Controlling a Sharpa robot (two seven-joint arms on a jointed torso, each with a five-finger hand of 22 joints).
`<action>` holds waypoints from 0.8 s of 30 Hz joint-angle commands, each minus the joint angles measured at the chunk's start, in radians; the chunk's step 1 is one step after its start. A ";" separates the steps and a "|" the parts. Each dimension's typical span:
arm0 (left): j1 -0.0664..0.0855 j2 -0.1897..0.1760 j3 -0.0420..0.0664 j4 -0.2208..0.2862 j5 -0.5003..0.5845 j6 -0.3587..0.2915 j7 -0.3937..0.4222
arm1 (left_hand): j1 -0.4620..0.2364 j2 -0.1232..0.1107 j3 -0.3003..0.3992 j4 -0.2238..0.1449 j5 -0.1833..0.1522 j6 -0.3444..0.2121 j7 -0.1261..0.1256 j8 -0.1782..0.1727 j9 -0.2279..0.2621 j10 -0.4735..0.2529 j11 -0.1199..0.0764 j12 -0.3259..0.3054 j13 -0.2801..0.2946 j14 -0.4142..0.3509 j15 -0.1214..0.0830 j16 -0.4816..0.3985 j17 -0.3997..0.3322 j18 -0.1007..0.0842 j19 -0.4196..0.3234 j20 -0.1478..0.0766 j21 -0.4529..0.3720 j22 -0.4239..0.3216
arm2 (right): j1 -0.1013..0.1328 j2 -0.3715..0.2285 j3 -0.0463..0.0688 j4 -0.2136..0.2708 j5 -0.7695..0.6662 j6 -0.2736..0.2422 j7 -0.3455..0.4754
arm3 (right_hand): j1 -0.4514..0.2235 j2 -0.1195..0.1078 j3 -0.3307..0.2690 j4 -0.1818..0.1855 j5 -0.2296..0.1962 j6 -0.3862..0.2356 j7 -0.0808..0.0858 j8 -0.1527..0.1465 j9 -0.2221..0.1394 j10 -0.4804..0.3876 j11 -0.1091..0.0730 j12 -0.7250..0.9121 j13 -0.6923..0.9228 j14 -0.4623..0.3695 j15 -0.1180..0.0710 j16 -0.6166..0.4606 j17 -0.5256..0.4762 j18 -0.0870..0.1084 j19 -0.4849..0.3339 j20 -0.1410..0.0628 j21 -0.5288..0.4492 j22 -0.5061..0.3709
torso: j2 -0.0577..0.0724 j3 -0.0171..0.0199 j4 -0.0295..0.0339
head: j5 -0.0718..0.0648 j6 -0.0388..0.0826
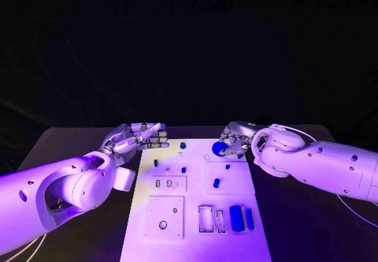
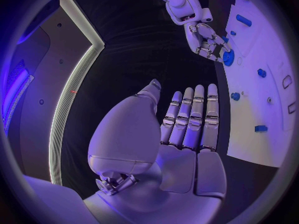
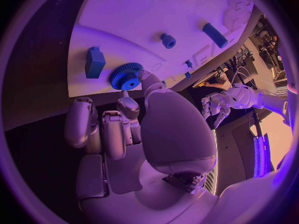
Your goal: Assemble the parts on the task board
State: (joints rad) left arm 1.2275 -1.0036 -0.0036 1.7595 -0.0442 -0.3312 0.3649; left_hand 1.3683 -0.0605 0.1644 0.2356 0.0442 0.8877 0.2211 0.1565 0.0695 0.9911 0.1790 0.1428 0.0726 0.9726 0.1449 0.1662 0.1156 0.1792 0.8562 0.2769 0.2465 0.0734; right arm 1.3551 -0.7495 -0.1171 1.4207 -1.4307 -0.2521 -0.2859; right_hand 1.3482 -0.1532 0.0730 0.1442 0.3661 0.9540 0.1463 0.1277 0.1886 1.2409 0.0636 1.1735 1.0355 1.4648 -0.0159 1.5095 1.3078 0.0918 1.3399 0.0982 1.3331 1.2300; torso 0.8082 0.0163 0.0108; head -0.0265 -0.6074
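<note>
The right hand (image 1: 233,143) pinches a blue gear (image 3: 126,77) at the board's (image 1: 189,180) far right corner. The left hand (image 1: 142,136) waits beside the board, fingers apart, holding nothing. Next, the gear likely needs pressing onto its peg.

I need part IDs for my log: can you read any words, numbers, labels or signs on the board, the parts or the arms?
None: no readable text in any view.
Board: only recesses and holes, no print that I can make out.
Gear held by the right robot hand: teeth only, no marking.
Blue blocks: plain.
Left robot hand and arms: no legible labels.
</note>
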 commanded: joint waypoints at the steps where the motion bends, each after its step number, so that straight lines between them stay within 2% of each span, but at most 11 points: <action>1: 0.001 0.002 0.001 0.002 0.002 0.018 0.003 | 0.008 -0.002 -0.006 -0.002 0.005 0.002 0.013 -0.005 -0.001 0.004 0.006 -0.005 -0.001 0.000 0.006 -0.003 -0.001 0.005 0.003 0.001 -0.005 -0.002 | -0.002 0.003 0.000 -0.005 -0.004 0.027 -0.001 | 0.010 0.005 -0.001 0.007 0.005 -0.004 0.000 0.007 0.002 0.007 -0.003 0.007 0.004 0.081 0.006 0.006 0.144 -0.013 0.006 0.000 0.004 0.001 | 0.001 0.0004 0.0008 | 0.000 -0.002; 15: 0.001 0.001 0.001 0.001 0.002 0.020 0.000 | 0.008 -0.001 -0.007 -0.001 0.005 0.002 0.013 -0.006 -0.001 0.004 0.006 -0.005 -0.001 0.000 0.006 -0.004 0.000 0.005 0.003 0.001 -0.005 -0.002 | -0.002 0.013 -0.001 -0.025 -0.003 0.055 0.004 | 0.017 0.015 -0.001 0.018 0.016 0.007 -0.002 0.019 0.008 0.019 -0.004 0.036 0.038 0.082 0.005 0.010 0.151 -0.014 0.008 0.001 0.007 0.007 | 0.000 -0.0002 -0.0006 | 0.002 -0.006; 24: 0.001 0.001 0.001 0.000 0.002 0.021 0.000 | 0.009 -0.001 -0.007 -0.001 0.005 0.002 0.013 -0.006 -0.001 0.004 0.006 -0.005 -0.001 0.000 0.006 -0.004 0.000 0.005 0.003 0.001 -0.005 -0.002 | -0.003 0.020 -0.003 -0.019 -0.053 0.036 -0.014 | 0.037 0.032 0.011 0.022 0.022 0.058 -0.018 0.050 0.021 0.032 -0.017 0.058 0.065 0.083 -0.005 0.014 0.160 -0.017 0.019 -0.006 0.017 0.026 | 0.001 0.0001 0.0001 | -0.001 -0.007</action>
State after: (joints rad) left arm 1.2275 -1.0039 -0.0036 1.7583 -0.0440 -0.3291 0.3608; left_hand 1.3683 -0.0605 0.1643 0.2356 0.0442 0.8877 0.2211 0.1565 0.0696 0.9911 0.1790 0.1428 0.0726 0.9726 0.1449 0.1662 0.1156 0.1792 0.8562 0.2769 0.2465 0.0724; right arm 1.3561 -0.7310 -0.1165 1.3987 -1.4397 -0.2329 -0.2851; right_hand 1.3761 -0.1252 0.0775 0.1648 0.3854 1.0037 0.1302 0.1709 0.2053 1.2644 0.0474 1.2263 1.0980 1.4648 -0.0160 1.5174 1.3075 0.0920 1.3534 0.0919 1.3449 1.2543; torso 0.8086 0.0164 0.0105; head -0.0269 -0.6144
